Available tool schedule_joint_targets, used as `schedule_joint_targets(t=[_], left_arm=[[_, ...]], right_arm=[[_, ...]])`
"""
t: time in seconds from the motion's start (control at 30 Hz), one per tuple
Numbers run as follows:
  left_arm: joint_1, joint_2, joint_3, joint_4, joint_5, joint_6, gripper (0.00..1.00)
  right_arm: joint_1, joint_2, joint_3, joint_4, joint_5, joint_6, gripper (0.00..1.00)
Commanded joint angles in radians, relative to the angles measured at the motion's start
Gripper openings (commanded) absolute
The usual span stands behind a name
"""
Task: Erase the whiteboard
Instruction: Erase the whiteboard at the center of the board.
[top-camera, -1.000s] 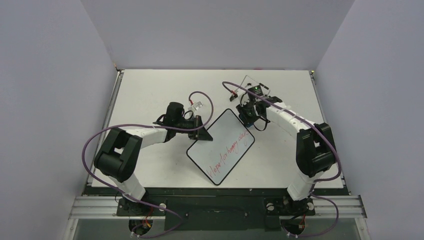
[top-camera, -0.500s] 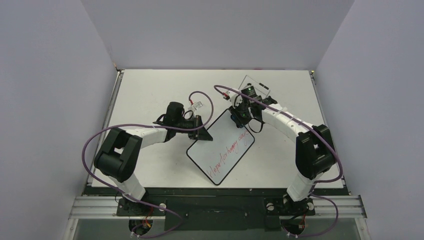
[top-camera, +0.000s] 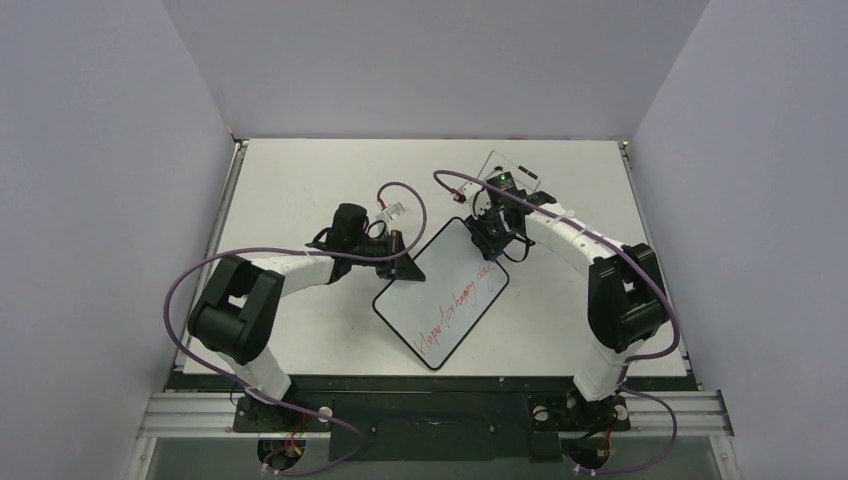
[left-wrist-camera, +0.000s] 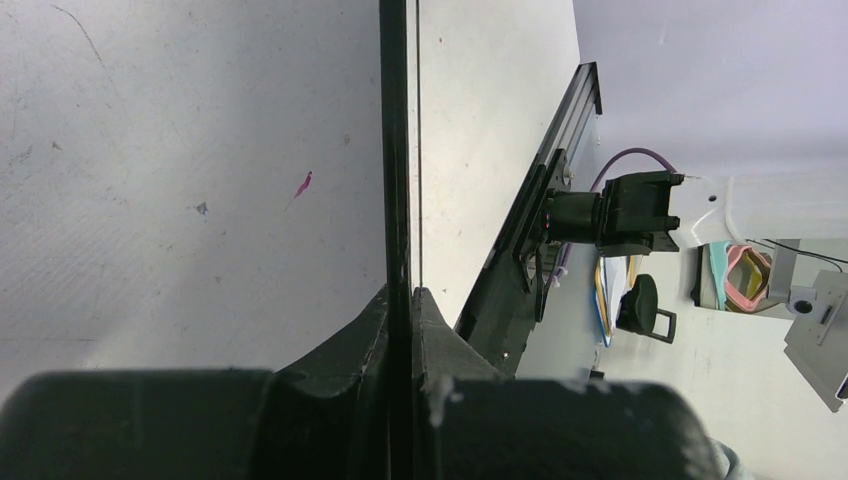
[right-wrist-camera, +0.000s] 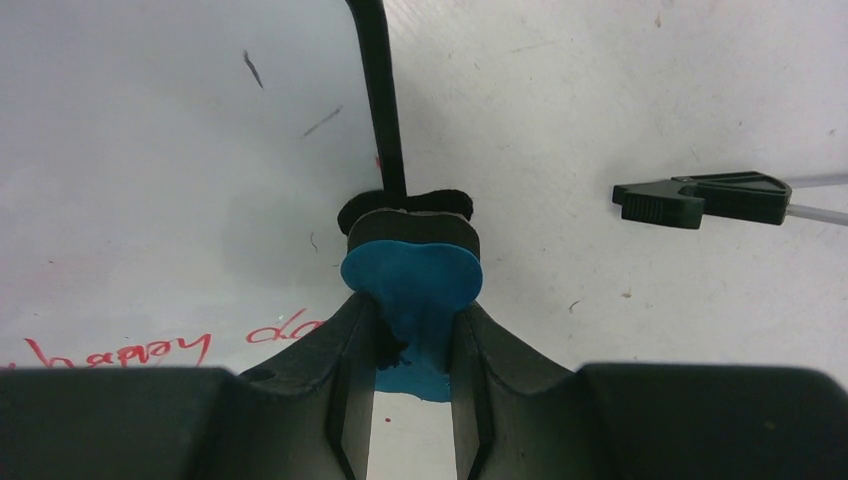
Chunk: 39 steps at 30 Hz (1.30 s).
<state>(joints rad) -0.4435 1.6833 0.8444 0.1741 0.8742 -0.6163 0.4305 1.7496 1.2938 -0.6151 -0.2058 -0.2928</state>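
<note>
One whiteboard (top-camera: 442, 293) sits on the tabletop (top-camera: 300, 180) between the two arms, turned diagonally, with one corner towards the arm bases and the opposite corner towards the far side. It carries one line of red handwriting (top-camera: 462, 305) running along its right-hand part; the rest of its face is white.

The left arm (top-camera: 300, 268) reaches in from the left. The left jaws are closed tight on the board's thin black rim (left-wrist-camera: 398, 150) at its left corner. In the left wrist view the rim passes as a single dark line straight through the pinched gap. Whether the board lies flat or is raised at that corner cannot be told.

The right arm (top-camera: 570, 235) bends in from the right towards the board's far right edge. The right jaws are partly closed and hold one small blue eraser (right-wrist-camera: 412, 275) by its narrow middle. Its black felt pad (right-wrist-camera: 405, 215) points away from the wrist and sits at the board's rim, above the end of the red writing (right-wrist-camera: 150, 350).

One thin wire easel stand (top-camera: 510, 170) lies behind the right arm near the far right of the tabletop, apart from the board. One black-capped end (right-wrist-camera: 700, 198) of it shows in the right wrist view, to the right of the eraser.
</note>
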Motion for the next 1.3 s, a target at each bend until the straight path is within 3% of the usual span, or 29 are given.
schedule_joint_targets(t=[0.0,0.43,0.63,0.87,1.27], left_arm=[[0.003,-0.033,0.049,0.05,0.042,0.038,0.0],[0.001,-0.027,0.052,0.045,0.043,0.044,0.0],[-0.003,-0.034,0.05,0.045,0.04,0.039,0.0],[-0.004,-0.034,0.05,0.055,0.038,0.035,0.0],[-0.003,-0.035,0.05,0.06,0.034,0.03,0.0]], right_arm=[[-0.01,0.0,-0.031,-0.043,0.035,-0.028,0.0],[0.076,-0.026,0.017,-0.075,-0.097,-0.046,0.0],[0.009,0.014,0.108,-0.032,-0.127,0.051,0.0],[-0.069,-0.011,0.015,-0.005,-0.069,0.025,0.0],[0.038,-0.099,-0.079,-0.042,-0.19,-0.079,0.0]])
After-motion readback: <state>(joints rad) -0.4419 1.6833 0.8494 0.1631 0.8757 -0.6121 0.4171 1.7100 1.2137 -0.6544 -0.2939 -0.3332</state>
